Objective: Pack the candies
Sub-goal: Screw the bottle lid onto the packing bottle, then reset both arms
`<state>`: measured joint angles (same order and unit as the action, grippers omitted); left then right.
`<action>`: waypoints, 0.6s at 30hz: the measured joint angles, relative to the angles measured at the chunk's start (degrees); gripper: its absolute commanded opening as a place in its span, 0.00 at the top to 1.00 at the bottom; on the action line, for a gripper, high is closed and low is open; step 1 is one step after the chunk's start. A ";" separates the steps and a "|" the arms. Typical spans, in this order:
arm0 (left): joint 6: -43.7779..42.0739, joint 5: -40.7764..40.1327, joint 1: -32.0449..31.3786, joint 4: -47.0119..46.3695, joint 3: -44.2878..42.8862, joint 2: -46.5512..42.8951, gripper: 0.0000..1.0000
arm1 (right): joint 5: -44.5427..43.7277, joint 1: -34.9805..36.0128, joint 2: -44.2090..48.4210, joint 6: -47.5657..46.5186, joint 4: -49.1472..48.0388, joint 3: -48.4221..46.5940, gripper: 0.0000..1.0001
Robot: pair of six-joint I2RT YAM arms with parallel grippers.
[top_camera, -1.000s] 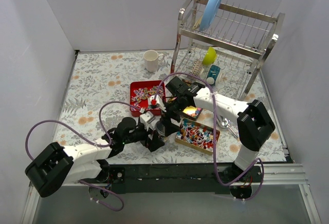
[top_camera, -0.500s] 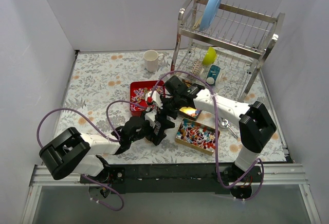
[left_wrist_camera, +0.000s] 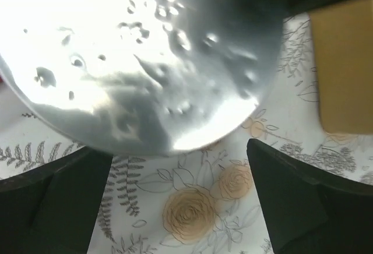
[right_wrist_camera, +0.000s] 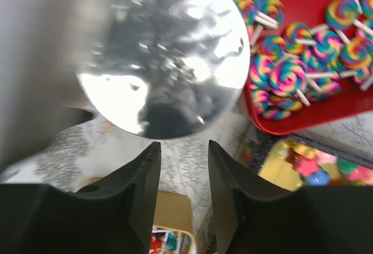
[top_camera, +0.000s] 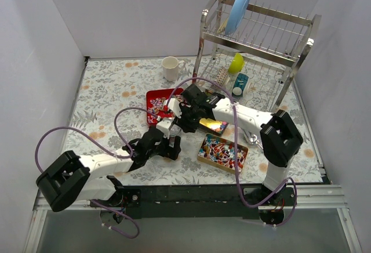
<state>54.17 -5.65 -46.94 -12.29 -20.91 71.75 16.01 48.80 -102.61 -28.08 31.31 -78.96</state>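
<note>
While left claw (left_wrist_camera: 175, 155) gapes | right claw (right_wrist_camera: 183, 149) half-parted; candies (right_wrist_camera: 303, 50) near

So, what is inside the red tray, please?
Rainbow swirl lollipops with white sticks lie piled in the red tray. A shiny silver disc overlaps the tray's left edge in the right wrist view, so anything lying under that part cannot be seen.
</note>
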 measured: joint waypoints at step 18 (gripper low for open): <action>11.67 4.55 -0.90 22.25 -5.40 -18.45 0.02 | -9.75 -0.02 3.06 -1.95 2.49 2.91 0.13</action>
<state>65.84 -1.10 -47.83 9.96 -26.30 53.30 6.26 48.77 -99.55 -30.02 33.80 -76.05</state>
